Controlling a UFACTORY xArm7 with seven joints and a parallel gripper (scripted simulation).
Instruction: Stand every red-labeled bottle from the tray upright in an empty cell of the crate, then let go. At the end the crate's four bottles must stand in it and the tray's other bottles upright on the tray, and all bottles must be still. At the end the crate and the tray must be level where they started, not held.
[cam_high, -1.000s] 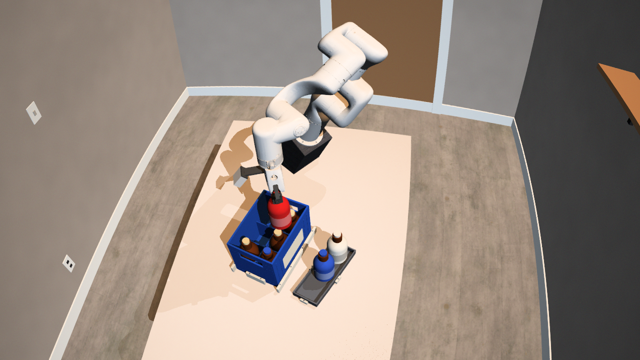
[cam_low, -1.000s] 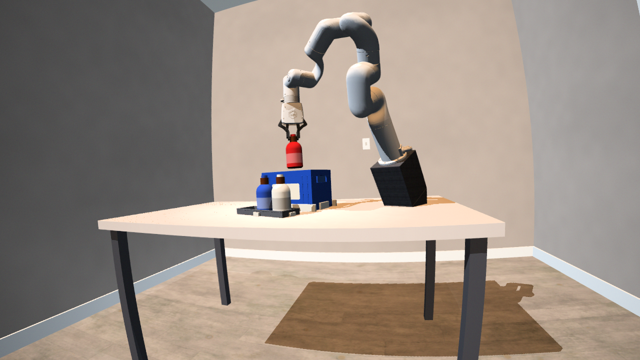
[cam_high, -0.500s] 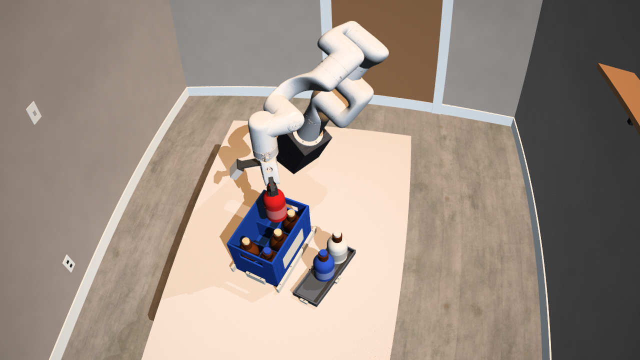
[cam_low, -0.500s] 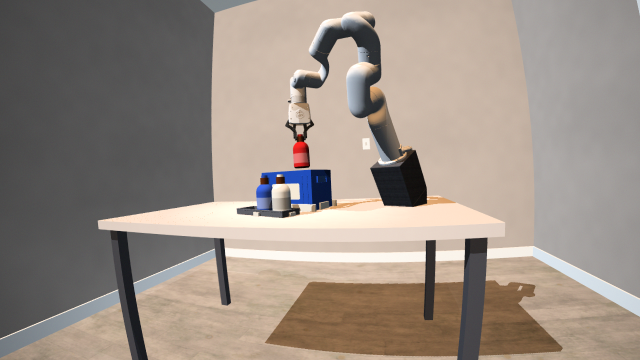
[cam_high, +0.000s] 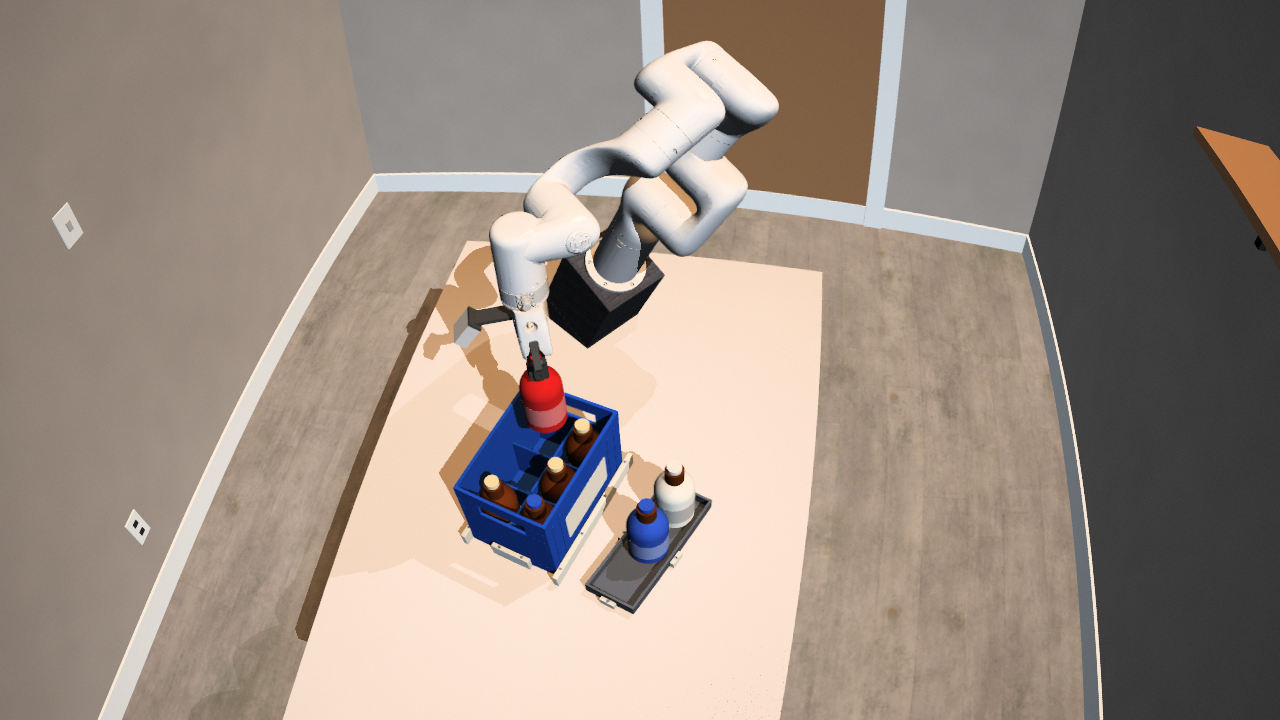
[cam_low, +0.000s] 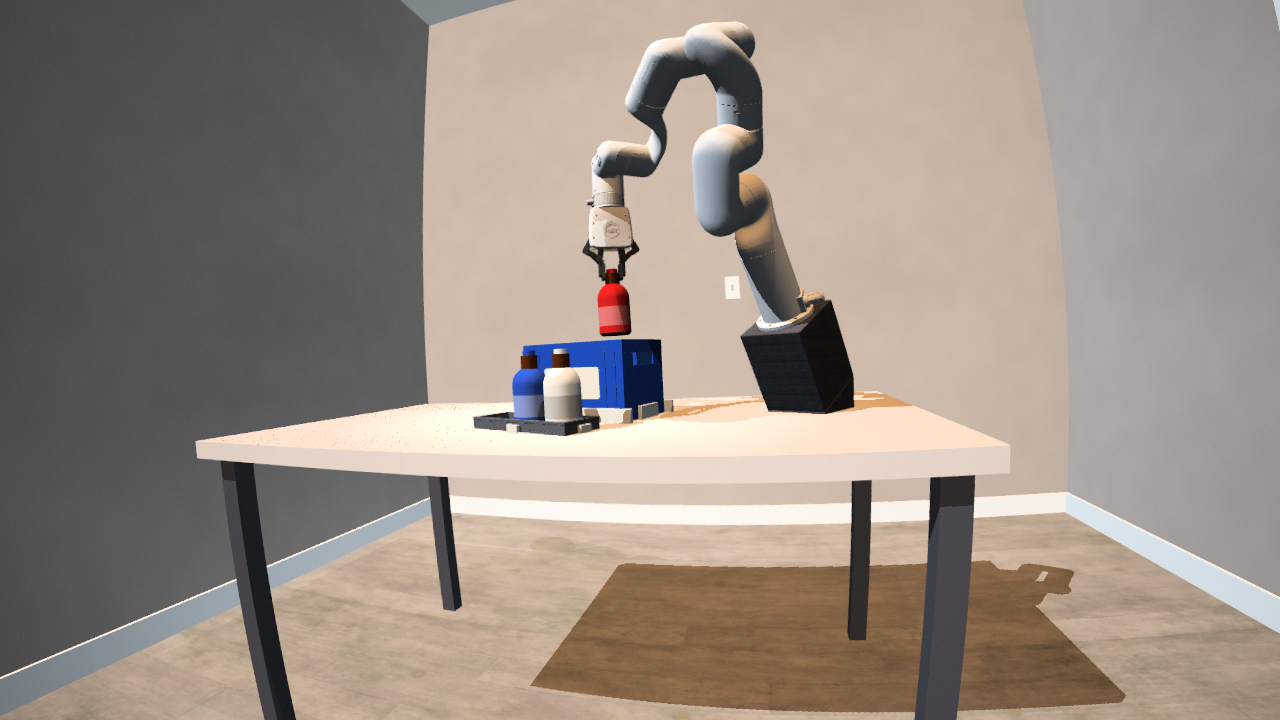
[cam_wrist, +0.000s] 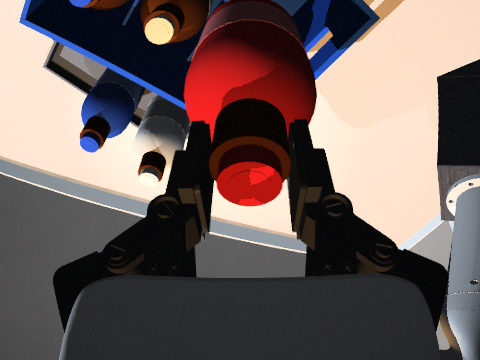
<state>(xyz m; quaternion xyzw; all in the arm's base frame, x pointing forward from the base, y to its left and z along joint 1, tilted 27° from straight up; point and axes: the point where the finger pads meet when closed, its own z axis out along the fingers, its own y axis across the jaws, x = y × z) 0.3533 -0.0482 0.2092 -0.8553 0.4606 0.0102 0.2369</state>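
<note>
My gripper (cam_high: 536, 357) is shut on the neck of a red-labeled bottle (cam_high: 543, 400), which hangs upright above the blue crate (cam_high: 539, 479). In the side view the red bottle (cam_low: 614, 308) hangs just above the crate's rim (cam_low: 593, 342). In the wrist view the red bottle (cam_wrist: 248, 82) hangs between the fingers over the crate's cell nearest the arm's base. Brown bottles (cam_high: 580, 438) (cam_high: 554, 477) (cam_high: 498, 491) stand in other crate cells. A blue-labeled bottle (cam_high: 647, 530) and a white-labeled bottle (cam_high: 674, 494) stand upright on the dark tray (cam_high: 653, 564).
The arm's black base (cam_high: 605, 295) stands on the table behind the crate. The tray lies right beside the crate, close to its right side. The table's edges are well away from both.
</note>
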